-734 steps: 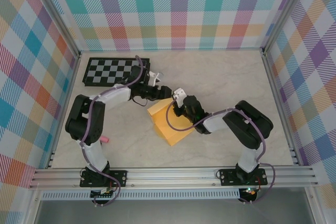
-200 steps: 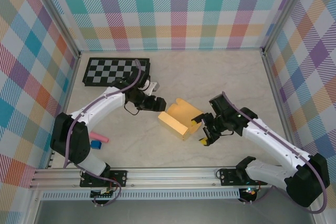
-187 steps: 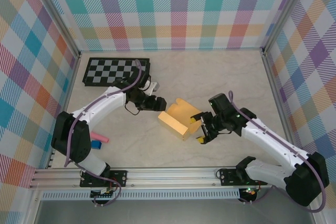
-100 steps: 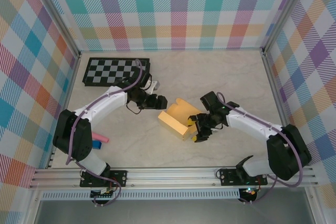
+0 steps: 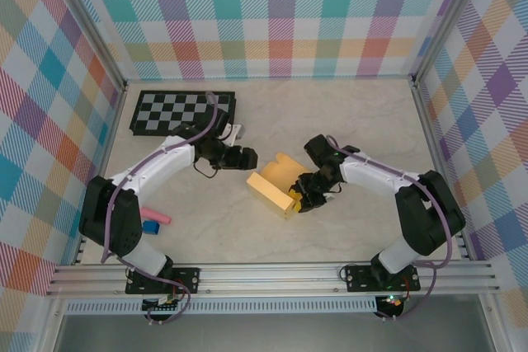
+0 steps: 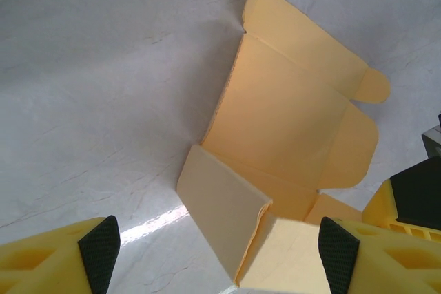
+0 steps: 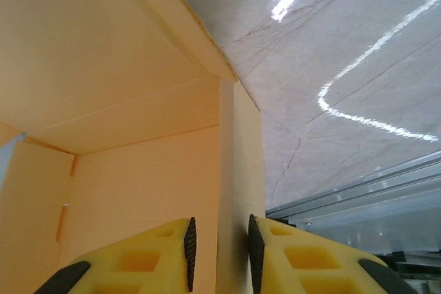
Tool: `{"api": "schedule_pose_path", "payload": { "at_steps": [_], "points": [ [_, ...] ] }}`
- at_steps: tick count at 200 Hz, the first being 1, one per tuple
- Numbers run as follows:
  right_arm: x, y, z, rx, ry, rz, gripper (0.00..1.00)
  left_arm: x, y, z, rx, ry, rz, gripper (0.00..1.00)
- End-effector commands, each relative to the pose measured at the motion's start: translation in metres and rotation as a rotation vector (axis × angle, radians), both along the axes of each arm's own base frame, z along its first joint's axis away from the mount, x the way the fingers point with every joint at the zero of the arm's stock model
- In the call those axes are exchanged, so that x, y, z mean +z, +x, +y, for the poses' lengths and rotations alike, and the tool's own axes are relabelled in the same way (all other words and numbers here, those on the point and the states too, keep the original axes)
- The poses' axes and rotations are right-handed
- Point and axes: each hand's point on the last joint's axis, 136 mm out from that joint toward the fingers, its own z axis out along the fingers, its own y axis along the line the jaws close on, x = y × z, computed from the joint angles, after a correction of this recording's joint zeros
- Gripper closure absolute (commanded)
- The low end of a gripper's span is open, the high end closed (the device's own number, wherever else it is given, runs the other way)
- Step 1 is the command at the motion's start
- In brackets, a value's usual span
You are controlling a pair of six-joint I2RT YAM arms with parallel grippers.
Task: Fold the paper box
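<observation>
From overhead, the camera looks down on the paper box [image 5: 275,185]; both wrist cameras share it, the right far closer.

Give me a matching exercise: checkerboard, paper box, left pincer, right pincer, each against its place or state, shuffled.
1 checkerboard
2 paper box
3 left pincer
4 right pincer

A closing on a box wall
B far left of table
C open, holding nothing
D mid-table, partly folded

Pairs: 1-B, 2-D, 3-C, 4-A
</observation>
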Motion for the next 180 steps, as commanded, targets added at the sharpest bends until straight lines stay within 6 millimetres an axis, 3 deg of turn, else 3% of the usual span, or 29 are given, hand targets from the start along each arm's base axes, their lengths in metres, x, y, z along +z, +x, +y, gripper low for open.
{"api": "schedule_pose_path", "payload": {
  "at_steps": [1,26,58,65,100,136,158,180],
  "points": [
    [0.012,-0.002,-0.011,0.094,-0.049,-0.041,0.78,0.021,0.003,0.025,0.038,0.007,-0.042,0.22],
    [0.016,-0.003,-0.017,0.098,-0.059,-0.089,0.91,0.032,0.008,0.038,0.075,-0.006,-0.065,0.22],
    [0.030,0.005,-0.037,0.185,-0.189,-0.199,0.93,0.037,0.009,0.046,0.115,-0.011,-0.082,0.22],
    [0.034,0.009,-0.039,0.211,-0.208,-0.240,0.98,0.037,0.009,0.048,0.124,-0.014,-0.083,0.22],
    [0.055,0.035,-0.058,0.385,-0.413,-0.442,1.00,0.037,0.012,0.060,0.196,-0.011,-0.107,0.21],
    [0.062,0.057,-0.049,0.716,-0.713,-0.725,1.00,0.026,0.013,0.068,0.290,-0.031,-0.113,0.21],
    [0.049,0.064,-0.031,0.905,-0.840,-0.843,1.00,0.015,0.013,0.076,0.365,-0.033,-0.107,0.20],
    [0.024,0.064,-0.015,1.051,-0.872,-0.933,1.00,0.003,0.005,0.086,0.437,-0.025,-0.107,0.20]
  ]
}}
